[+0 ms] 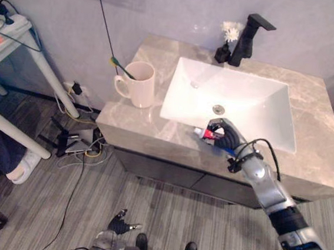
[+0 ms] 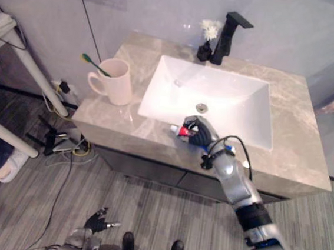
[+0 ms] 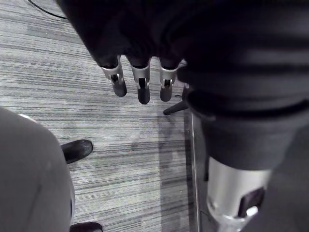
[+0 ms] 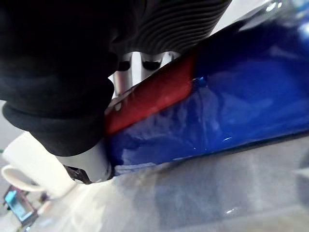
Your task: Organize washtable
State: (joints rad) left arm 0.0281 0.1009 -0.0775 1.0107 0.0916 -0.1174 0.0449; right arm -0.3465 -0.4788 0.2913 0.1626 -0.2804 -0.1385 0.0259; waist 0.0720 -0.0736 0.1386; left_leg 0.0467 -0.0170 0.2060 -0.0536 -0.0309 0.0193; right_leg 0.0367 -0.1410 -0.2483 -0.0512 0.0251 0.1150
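Toothpaste tube [image 1: 206, 133] apparently inside right hand [image 1: 230, 137]

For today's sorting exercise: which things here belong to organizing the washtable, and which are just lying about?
Job: toothpaste tube in right hand, mug, toothbrush, washtable.
Lying about: faucet, flower, floor cables, idle left hand.

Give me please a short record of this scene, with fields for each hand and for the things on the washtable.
right hand: shut on the toothpaste tube, over the counter's front strip, before the sink
left hand: open, hanging low above the floor
mug: upright on the counter, left of the sink
toothbrush: green, standing in the mug
faucet: black, behind the sink
flower vase: beside the faucet, white flower
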